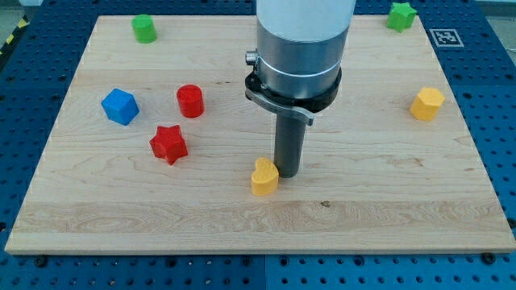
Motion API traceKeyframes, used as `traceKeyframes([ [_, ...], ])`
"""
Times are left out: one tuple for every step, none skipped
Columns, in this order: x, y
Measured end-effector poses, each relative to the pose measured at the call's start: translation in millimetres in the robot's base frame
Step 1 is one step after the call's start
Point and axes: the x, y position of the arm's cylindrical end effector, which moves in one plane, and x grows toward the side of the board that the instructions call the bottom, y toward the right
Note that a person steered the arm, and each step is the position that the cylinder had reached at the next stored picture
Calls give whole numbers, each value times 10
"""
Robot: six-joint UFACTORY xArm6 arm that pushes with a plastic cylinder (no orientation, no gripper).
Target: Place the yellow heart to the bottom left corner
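The yellow heart (264, 177) lies on the wooden board, a little below the middle. My tip (288, 173) stands right against the heart's right side, touching or nearly touching it. The rod hangs down from the big grey arm body at the view's top middle. The board's bottom left corner (24, 242) is far to the left of the heart.
A red star (168, 144), a red cylinder (190, 101) and a blue block (120, 106) sit left of the middle. A green block (144, 28) is at top left, a green star (401, 15) at top right, a yellow hexagon (427, 104) at the right.
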Motion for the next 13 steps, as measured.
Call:
traceKeyframes([
  [28,118],
  [200,-312],
  [298,-738],
  [298,-974],
  [280,-1242],
  [195,-1634],
  [145,-2083],
  [144,-2498],
  [1,-2639],
  [44,-2904],
  [197,-2977],
  [307,-2977],
  [416,-2977],
])
